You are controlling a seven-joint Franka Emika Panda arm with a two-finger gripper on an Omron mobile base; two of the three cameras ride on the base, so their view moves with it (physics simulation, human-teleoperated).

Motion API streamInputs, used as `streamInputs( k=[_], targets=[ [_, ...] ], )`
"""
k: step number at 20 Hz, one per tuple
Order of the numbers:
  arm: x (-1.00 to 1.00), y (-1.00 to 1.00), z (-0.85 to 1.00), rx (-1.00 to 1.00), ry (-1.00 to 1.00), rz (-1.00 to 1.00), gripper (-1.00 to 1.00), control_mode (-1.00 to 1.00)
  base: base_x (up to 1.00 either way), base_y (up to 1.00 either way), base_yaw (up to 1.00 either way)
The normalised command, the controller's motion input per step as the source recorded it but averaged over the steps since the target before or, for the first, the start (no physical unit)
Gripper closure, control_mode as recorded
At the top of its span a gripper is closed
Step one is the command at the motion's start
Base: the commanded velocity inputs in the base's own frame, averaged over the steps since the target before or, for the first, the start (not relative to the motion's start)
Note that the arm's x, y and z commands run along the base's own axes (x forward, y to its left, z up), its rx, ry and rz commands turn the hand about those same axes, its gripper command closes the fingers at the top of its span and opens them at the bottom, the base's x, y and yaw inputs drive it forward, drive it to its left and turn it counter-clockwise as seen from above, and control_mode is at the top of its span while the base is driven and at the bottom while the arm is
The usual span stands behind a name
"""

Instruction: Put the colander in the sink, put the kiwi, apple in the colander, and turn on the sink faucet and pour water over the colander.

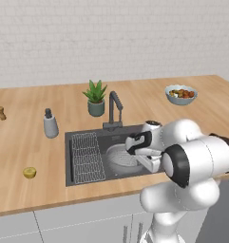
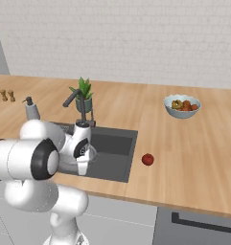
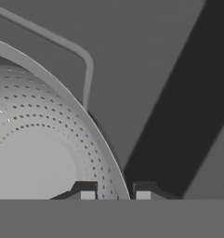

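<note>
Gripping colander (image 3: 43, 139) rim, gripper (image 3: 115, 194) apparently half-hidden.

— How many of each thing do you count on that wooden counter?

— One dark grey rectangular sink (image 1: 82, 137) holding one wire grid rack (image 1: 86, 156) and one round silvery perforated metal colander (image 1: 117, 156). One dark grey angled faucet (image 1: 114, 110) stands at the basin's twelve o'clock.

— And the fruit?

— One small yellow-green kiwi (image 1: 29, 172) at the sink's nine o'clock, one glossy red apple (image 2: 147, 159) at its three o'clock, and one pale bowl of mixed fruits (image 1: 181, 94) at about two o'clock.

— Anything else?

— One grey pump-top soap bottle (image 1: 50, 124), one green potted plant (image 1: 96, 98), and two small brown wooden shakers (image 2: 7, 95) at about ten o'clock.
</note>
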Motion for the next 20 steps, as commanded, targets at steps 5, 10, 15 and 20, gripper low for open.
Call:
streamInputs(
  k=[5, 10, 15, 20],
  targets=[
    [0.00, 0.12, -0.25, 0.00, 0.00, 0.03, 1.00, -1.00, 0.00, 0.00, 0.00],
    [0.00, 0.04, -0.35, 0.00, 0.00, 0.02, 1.00, -1.00, 0.00, 0.00, 0.00],
    [0.00, 0.04, -0.36, 0.00, 0.02, 0.00, -1.00, -1.00, 0.00, 0.00, 0.00],
    [0.00, 0.04, -0.22, 0.00, 0.02, 0.00, -1.00, -1.00, 0.00, 0.00, 0.00]
  ],
)
